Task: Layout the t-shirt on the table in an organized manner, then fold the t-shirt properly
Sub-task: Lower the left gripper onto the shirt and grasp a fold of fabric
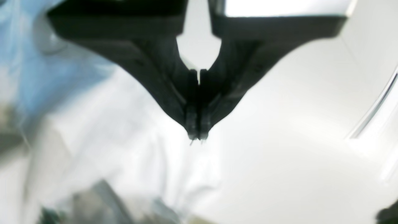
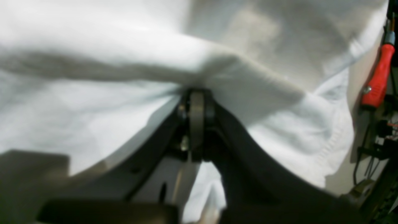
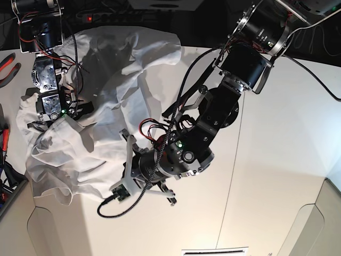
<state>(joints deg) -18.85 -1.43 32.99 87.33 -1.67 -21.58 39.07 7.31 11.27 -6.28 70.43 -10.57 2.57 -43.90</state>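
Note:
The white t-shirt (image 3: pixel 106 101) lies crumpled and bunched on the back left of the white table (image 3: pixel 277 160). My left gripper (image 3: pixel 128 162) is at the shirt's right-hand edge. In the left wrist view the left gripper (image 1: pixel 196 137) is shut, its tips in the air above the t-shirt (image 1: pixel 124 143). My right gripper (image 3: pixel 57 121) is at the shirt's left side. The right wrist view shows the right gripper (image 2: pixel 196 93) shut on a bunched fold of the t-shirt (image 2: pixel 93 109), which drapes over its tips.
A red-handled tool (image 2: pixel 377 77) and cables lie off the shirt's edge. Red pliers (image 3: pixel 8 61) and other tools sit along the table's left edge. A thin dark seam (image 3: pixel 234 160) crosses the table. A blurred blue patch (image 1: pixel 31 62) shows beyond the shirt.

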